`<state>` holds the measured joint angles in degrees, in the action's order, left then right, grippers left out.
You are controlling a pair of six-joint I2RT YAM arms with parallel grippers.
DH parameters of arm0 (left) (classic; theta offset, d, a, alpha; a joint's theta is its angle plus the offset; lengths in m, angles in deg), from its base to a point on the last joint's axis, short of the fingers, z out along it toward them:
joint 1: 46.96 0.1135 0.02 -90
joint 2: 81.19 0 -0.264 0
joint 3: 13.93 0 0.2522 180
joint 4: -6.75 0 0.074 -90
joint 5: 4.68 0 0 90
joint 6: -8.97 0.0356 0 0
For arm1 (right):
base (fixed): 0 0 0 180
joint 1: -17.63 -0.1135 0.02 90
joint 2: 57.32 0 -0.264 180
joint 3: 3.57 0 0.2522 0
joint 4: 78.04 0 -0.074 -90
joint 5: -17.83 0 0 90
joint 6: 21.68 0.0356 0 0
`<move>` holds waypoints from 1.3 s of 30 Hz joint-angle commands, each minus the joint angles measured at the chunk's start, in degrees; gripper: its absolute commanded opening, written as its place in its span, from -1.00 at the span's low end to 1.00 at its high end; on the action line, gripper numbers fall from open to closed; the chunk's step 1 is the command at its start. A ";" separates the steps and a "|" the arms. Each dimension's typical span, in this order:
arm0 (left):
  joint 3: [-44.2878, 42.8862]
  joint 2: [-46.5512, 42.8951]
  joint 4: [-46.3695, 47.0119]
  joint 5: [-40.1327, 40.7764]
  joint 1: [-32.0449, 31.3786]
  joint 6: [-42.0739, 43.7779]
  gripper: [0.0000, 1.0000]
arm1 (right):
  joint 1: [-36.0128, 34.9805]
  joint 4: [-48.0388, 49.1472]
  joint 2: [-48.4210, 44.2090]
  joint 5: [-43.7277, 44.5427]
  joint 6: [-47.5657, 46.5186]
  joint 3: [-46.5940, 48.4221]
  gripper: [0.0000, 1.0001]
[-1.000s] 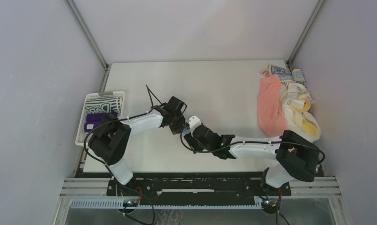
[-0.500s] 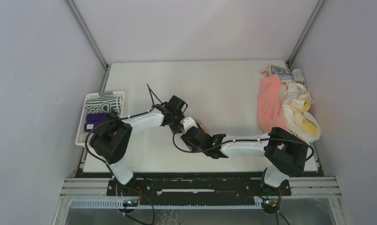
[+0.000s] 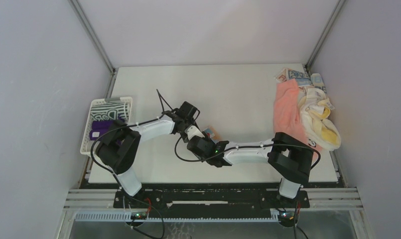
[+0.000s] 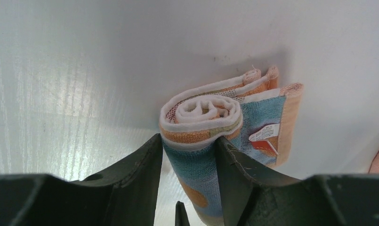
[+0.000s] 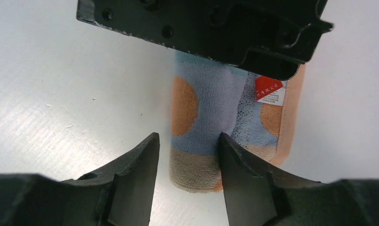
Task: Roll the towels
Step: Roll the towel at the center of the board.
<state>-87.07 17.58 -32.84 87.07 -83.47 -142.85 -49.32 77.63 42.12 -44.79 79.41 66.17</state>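
Over white desk (image 3: 238, 89), with left claw (image 4: 188, 141) pinching rolled towel (image 4: 201, 110), close half-wide right claw (image 5: 188, 137) squarely round its end; avoid uncoiling.

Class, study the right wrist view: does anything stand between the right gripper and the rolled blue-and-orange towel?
Nothing visible does. The right gripper stands open with its fingers either side of the near end of the rolled towel. The left gripper clamps the far end, beyond that spot, not in between.
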 commanded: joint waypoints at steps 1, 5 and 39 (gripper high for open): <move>-1.91 0.64 -2.89 1.18 -0.23 1.71 0.00 | -0.01 -4.51 -0.08 0.16 0.53 1.43 -0.06; -2.15 0.54 -2.84 1.26 -0.23 1.52 0.03 | 1.64 -5.90 0.06 -1.28 1.17 0.96 -0.20; 3.25 -8.97 9.56 -6.38 2.19 1.91 0.61 | 43.86 36.10 11.32 -80.26 28.25 -19.60 -0.68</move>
<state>-84.69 6.08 -28.16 85.46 -80.19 -141.82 -6.88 115.77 49.70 -124.81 105.62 48.71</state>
